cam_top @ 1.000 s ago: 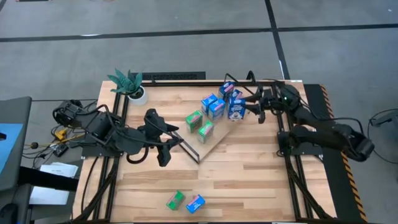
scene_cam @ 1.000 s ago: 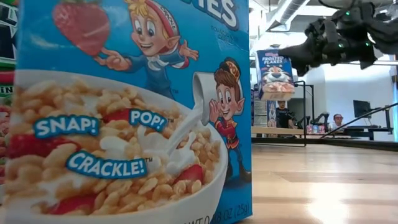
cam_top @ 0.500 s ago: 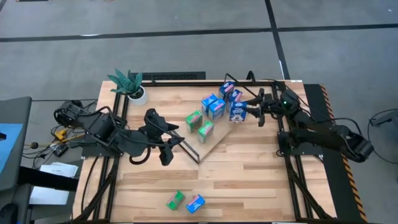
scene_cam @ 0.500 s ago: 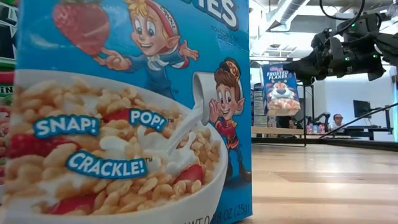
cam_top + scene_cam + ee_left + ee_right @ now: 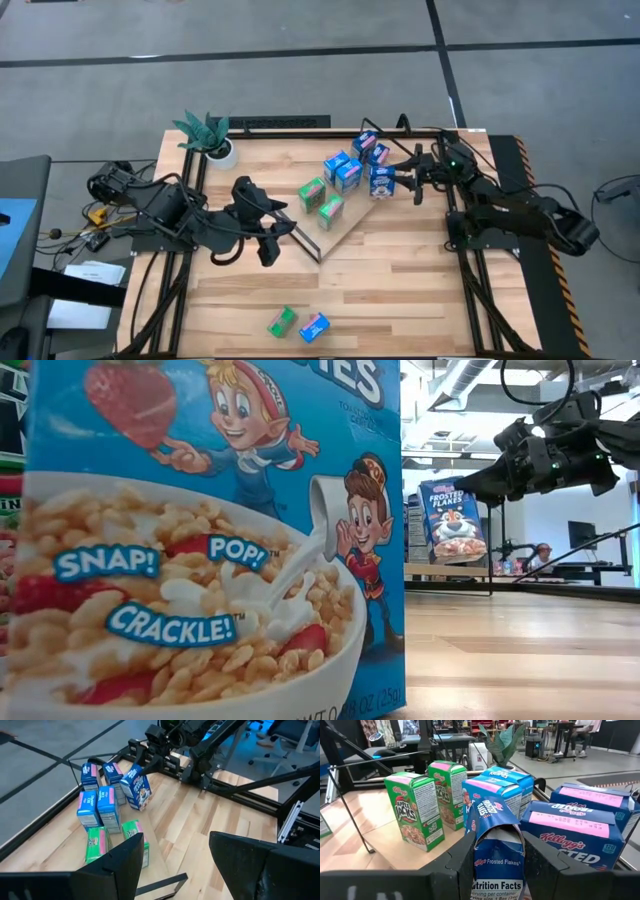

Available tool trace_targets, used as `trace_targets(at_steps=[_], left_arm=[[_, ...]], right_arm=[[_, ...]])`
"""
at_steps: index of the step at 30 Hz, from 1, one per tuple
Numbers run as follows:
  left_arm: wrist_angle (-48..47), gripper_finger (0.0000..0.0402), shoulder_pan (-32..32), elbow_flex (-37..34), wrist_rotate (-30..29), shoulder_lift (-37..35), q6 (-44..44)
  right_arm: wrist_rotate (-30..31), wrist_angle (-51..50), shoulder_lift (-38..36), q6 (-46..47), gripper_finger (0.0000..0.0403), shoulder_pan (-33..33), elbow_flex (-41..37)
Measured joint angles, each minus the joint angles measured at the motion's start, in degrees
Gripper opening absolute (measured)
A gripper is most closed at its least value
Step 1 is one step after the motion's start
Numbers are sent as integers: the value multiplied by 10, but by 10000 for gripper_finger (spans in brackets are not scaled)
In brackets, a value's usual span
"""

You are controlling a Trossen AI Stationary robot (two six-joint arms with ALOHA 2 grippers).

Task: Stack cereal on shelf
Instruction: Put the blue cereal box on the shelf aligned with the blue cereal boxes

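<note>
While clamping a tilted Frosted Flakes box (image 5: 380, 181) seemingly at the shelf (image 5: 345, 228) edge, the right tool (image 5: 399, 179) has bare tabletop (image 5: 400, 270) beside it.

Frosted Flakes box (image 5: 380, 181): blue, tilted, its top crushed between the right gripper's (image 5: 400, 180) fingers, at the shelf's (image 5: 345, 222) right end, just beside the other boxes. In the low view its bottom is down at the shelf board.

Shelf: long light-wood board w/ black wire frame ends, lying diagonally across table centre.

On the shelf, upright: 2 green Apple Jacks boxes (image 5: 321, 199) w/ pink tops, at its near-left end; 2 blue boxes (image 5: 342, 170) w/ pink tops, side by side, mid-shelf; 2 more blue boxes (image 5: 369, 146) at the far-right end.

Off the shelf, near edge of table: 1 green box (image 5: 282, 322) and 1 blue box (image 5: 314, 327), both standing upright, just beside each other, well apart from the rest.
</note>
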Motion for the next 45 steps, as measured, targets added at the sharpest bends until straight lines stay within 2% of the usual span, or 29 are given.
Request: trace_targets(at_steps=[13,26,38,45], left_arm=[[0,215,0,0,0,0,0],[-1,215,0,0,0,0,-4],[-1,215,0,0,13,0,-21],[-1,215,0,0,17,0,-23]], right_arm=[[27,-17,0,-17,168,1,1],[63,-84,0,-21,232,0,1],[65,-124,-1,-20,235,0,15],[96,-189,-2,-34,235,1,32]])
